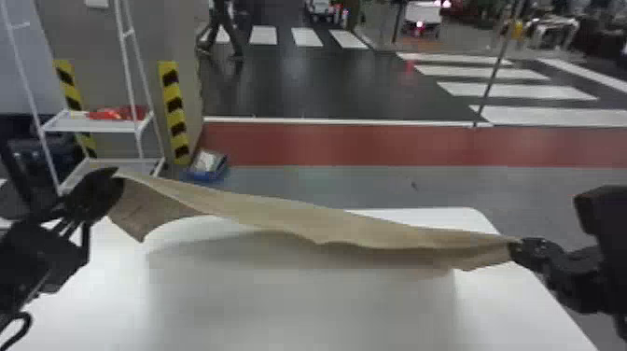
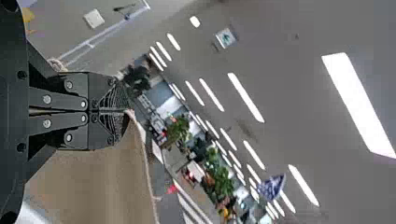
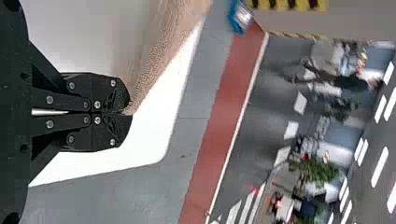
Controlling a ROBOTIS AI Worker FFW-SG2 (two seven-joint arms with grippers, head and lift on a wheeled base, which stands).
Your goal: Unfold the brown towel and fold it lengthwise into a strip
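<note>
The left end effector (image 1: 114,176) and right end effector (image 1: 514,247) each clamp the brown towel (image 1: 298,218), fingers together.

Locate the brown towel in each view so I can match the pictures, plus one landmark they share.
Head view: the brown towel stretches between the left claw and right claw, above the white table.
Left wrist view: a broad stretch of it, pinched in the left claw.
Right wrist view: a stretch narrowing to the right claw.
Shared landmark: white crosswalk stripes.
</note>
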